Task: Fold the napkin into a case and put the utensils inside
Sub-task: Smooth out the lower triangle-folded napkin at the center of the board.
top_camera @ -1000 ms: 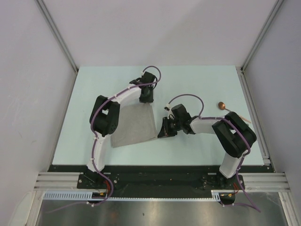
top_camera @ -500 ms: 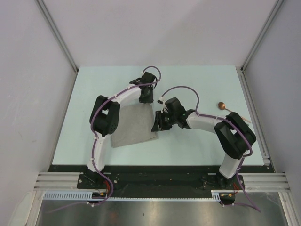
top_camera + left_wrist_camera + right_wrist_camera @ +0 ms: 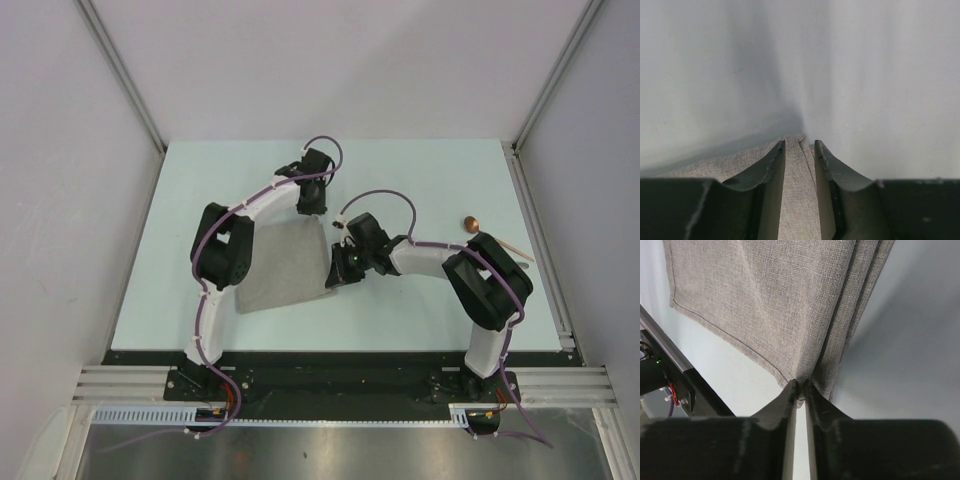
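Observation:
The grey-beige napkin (image 3: 280, 265) lies as a roughly square sheet left of the table's middle; no case is in view. My left gripper (image 3: 312, 210) stands at its far right corner. Its jaws are partly apart astride a flat strip of napkin (image 3: 705, 167), so the left gripper (image 3: 799, 144) is open. My right gripper (image 3: 336, 274) is at the napkin's near right corner. In the right wrist view, the right gripper (image 3: 801, 385) is shut on the hem and layers of napkin (image 3: 765, 300) rise from it. Of the utensils, a copper spoon (image 3: 471, 222) lies far right, its handle under my right arm.
The pale green table (image 3: 420, 170) is walled in white on three sides. A metal rail (image 3: 540, 240) runs along its right edge, close to the spoon. A black strip and the arm bases (image 3: 330, 375) line the near edge.
My right gripper has moved left to the napkin's near right corner and closed on its edge. The left arm has stayed in place and its jaws have narrowed slightly.

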You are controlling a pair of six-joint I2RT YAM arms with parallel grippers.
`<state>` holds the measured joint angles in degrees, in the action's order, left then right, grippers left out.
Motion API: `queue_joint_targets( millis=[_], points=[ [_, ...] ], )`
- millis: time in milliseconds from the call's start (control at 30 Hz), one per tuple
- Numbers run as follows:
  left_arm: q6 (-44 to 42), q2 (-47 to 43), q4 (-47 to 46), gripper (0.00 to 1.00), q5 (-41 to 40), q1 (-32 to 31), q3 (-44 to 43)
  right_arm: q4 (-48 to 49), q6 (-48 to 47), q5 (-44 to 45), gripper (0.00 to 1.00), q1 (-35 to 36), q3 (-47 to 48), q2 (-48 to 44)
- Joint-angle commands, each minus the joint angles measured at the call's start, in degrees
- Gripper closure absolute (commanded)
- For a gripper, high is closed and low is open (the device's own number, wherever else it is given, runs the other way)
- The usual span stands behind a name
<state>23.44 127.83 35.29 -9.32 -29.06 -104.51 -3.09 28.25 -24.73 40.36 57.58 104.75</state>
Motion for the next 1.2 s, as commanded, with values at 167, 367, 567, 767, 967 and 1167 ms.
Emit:
queue_joint_targets(
  millis=[167, 367, 567, 767, 967, 1167],
  points=[
    [-1.12, -4.69, 1.54, 0.62, -0.08, 0.14, -2.10, -0.33, 0.49, -1.19, 1.00, 0.25, -0.45, -4.63],
    [-1.38, -5.92, 2.77, 0.61, 0.09, 0.14, -1.93, 0.45, 1.28, -1.28, 1.00, -0.45, -3.09, -5.87],
    [-1.47, -8.21, 2.86, 0.56, 0.97, 0.23, -0.78, 2.48, 2.07, -1.64, 1.00, -0.63, -5.81, -4.38],
    [-2.26, -10.93, 4.79, 0.56, 1.50, 0.84, 0.97, 3.45, 1.28, 0.12, 0.98, -0.72, -5.90, -3.23],
    [0.54, -22.24, -1.79, 0.56, 12.19, 7.15, 16.68, -1.04, -1.88, 4.87, 0.97, -1.60, -6.69, -4.38],
    [2.48, -30.43, -6.36, 0.53, 24.52, 16.12, 29.87, -2.70, -4.25, 6.62, 0.94, -2.83, -7.66, -5.08]
  ],
)
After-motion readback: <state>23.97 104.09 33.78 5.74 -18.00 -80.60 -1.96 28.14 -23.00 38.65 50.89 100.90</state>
